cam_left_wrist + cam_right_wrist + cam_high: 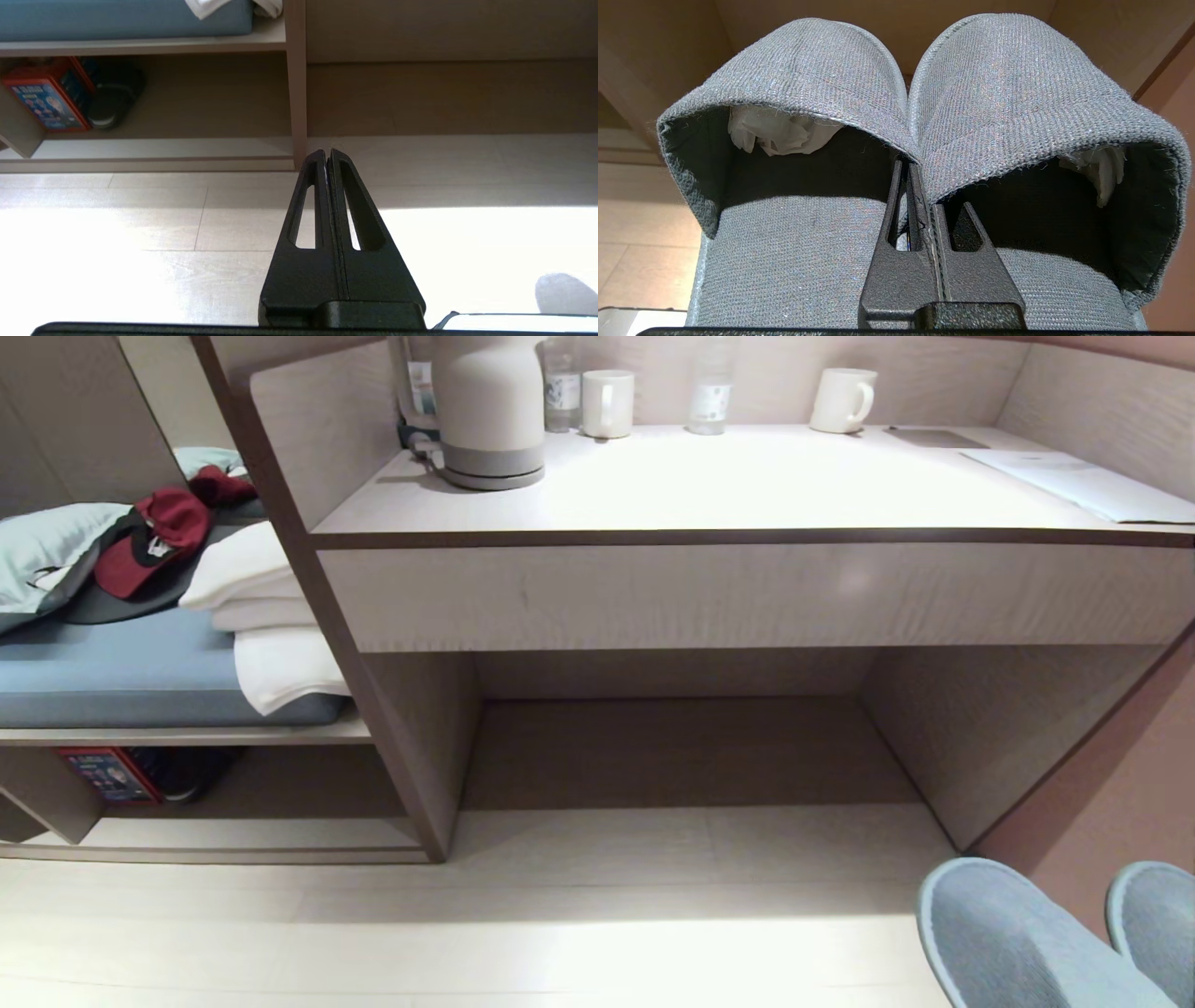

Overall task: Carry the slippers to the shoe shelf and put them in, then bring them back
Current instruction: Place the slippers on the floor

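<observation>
Right wrist view shows the right gripper (924, 186) closed on the slippers (859, 93), its fingers pinching the two adjoining inner edges where the uppers meet, so the pair hangs side by side, toes pointing away from the wrist; white paper stuffing (777, 133) sits inside each toe. The fabric reads grey, not black. Head view places the same pair (1008, 933) at the lower right, above the pale floor (560, 915) and in front of the desk knee recess (681, 747), well apart from the shoe shelf (280, 793), which lies low at the left under the bench with the blue cushion (140, 672). Judgement: the carrying step is in hand and the slippers are not yet in the shelf; the next move calls for bringing the pair leftward and down to that low opening, clear of the upright divider panel (411, 747) between shelf and recess. Left gripper (328, 156) has its fingers pressed together with nothing between them, pointing at the base of that divider. Only the left wrist view shows the shelf interior clearly: a red box (44, 98) and a dark object beside it fill its far end, leaving the near part free. Only the head view shows the desktop with kettle (490, 411) and mugs (843, 399).
</observation>
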Available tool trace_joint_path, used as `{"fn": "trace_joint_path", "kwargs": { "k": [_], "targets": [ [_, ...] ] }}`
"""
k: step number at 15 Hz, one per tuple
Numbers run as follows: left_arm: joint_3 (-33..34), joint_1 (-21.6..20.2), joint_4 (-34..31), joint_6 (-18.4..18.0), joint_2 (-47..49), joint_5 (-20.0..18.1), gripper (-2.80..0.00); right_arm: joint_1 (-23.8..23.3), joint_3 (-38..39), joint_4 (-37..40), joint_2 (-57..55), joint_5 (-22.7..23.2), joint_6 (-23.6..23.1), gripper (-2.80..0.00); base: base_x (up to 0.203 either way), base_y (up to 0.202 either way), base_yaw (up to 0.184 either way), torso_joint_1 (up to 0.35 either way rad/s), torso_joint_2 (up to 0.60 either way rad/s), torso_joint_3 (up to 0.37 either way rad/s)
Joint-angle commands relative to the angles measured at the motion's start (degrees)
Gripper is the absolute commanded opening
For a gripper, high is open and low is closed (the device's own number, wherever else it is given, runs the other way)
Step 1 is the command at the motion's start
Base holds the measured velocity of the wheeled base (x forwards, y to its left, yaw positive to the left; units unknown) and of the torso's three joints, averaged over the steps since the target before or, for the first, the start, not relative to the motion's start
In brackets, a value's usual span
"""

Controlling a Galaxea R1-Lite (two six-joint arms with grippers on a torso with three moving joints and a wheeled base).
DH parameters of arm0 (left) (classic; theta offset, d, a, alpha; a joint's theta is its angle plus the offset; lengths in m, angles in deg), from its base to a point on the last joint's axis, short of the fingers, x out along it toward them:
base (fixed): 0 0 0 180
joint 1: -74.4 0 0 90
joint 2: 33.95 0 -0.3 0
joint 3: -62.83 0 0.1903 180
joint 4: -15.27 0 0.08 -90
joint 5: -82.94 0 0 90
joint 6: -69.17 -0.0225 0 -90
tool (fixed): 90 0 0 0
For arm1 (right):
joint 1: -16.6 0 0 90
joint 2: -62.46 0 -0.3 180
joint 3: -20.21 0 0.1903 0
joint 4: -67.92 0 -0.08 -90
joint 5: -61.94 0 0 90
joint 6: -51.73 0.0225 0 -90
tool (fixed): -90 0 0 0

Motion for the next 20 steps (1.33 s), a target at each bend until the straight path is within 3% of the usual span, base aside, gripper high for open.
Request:
{"fn": "trace_joint_path", "kwargs": {
  "k": [1, 20],
  "targets": [
    [0.0, 0.0, 0.0, 0.0, 0.1, 0.0, -2.80, 0.0, 0.0, 0.1, -0.1, 0.0, 0.0, -2.80, 0.000, 0.000, 0.000, -0.002, 0.00, -0.207],
    [0.0, 0.0, 0.0, 0.0, 0.1, 0.0, -2.80, 0.0, 0.0, 0.0, -0.1, 0.0, 0.0, -2.80, 0.000, 0.000, 0.000, 0.002, 0.00, -0.196]
  ]
}}
